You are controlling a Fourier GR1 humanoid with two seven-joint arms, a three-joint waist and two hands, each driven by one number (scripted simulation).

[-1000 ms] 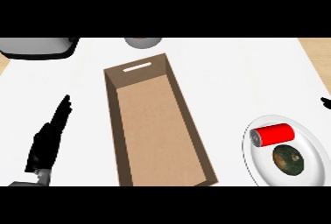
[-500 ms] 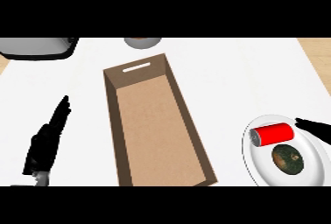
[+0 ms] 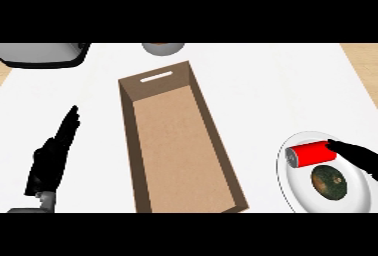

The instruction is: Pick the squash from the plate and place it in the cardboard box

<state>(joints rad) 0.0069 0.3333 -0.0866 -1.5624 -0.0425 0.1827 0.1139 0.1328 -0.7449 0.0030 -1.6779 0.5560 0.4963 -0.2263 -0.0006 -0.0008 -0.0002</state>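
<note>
Right hand: fingers straight, tip touching red can (holding nothing)
Left hand: fingers straight, left of cardboard box
Squash: on plate, near side

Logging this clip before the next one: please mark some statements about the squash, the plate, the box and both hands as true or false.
1. The squash lies on the plate. True.
2. The squash is inside the cardboard box. False: it is on the plate, to the right of the box.
3. A red can lies on the plate beside the squash. True.
4. The right hand is curled round the squash. False: its straight fingers point at the red can's end, and it is not on the squash.
5. The left hand is to the right of the box. False: it is to the left of the box, with its fingers straight.
</note>
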